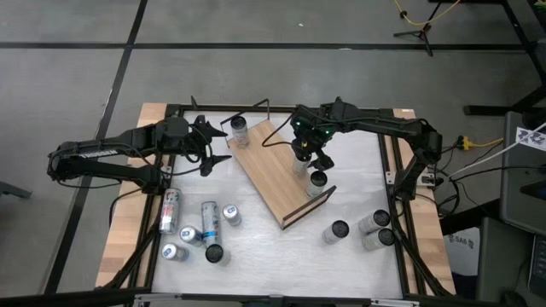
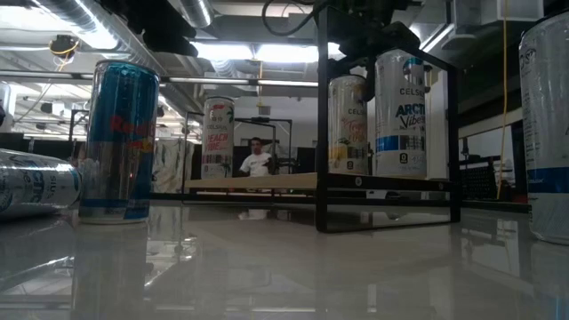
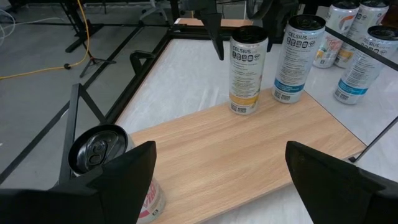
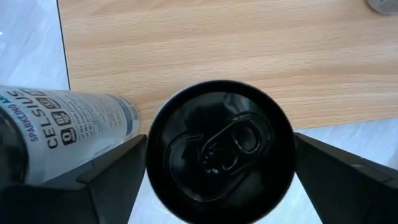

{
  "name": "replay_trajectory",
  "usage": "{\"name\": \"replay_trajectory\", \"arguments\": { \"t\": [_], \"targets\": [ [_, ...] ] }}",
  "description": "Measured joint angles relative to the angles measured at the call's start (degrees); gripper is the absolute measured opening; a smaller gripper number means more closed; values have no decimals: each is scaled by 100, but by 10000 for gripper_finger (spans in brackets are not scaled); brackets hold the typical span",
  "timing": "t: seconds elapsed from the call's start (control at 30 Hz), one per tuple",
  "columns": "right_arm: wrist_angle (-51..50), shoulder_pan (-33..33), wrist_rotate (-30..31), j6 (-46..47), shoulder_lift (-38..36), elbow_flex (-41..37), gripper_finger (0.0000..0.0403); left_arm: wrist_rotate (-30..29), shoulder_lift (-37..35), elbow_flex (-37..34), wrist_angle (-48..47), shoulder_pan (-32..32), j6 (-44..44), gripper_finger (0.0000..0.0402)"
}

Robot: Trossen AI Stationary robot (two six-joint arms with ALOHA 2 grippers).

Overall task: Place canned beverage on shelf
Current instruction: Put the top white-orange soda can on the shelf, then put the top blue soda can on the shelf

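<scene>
- Cans stand upright on the shelf (image 1: pixel 279 177), which lies at a slant across the middle of the white table (image 1: pixel 281 256).
- One black-topped can (image 4: pixel 219 151) sits directly beneath the right gripper (image 1: pixel 305 152), whose fingers (image 4: pixel 109 177) stand spread on either side of the can without gripping it.
- A second can with a blue band (image 3: pixel 297 59) stands just beside it on the board.
- A third can (image 1: pixel 239 130) stands at the shelf's far end, near the left gripper (image 1: pixel 213 145).
- That left gripper hovers with its fingers (image 3: pixel 124 180) wide apart, holding nothing.
- More cans lie and stand on the table near the left arm (image 1: pixel 196 230), and others stand near the right arm (image 1: pixel 363 228).
</scene>
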Motion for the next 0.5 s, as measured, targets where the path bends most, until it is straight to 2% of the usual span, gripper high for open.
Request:
{"name": "replay_trajectory", "arguments": {
  "t": [0.37, 0.5],
  "targets": [
    [-976, 0, 0, 70, -15, 810, 379, 3, 0, 0, 17, -1, -7, 350],
    [-1495, -1, 0, 353, -17, 1134, 379, 44, 5, 0, 600, -21, -169, 350]
  ]
}}
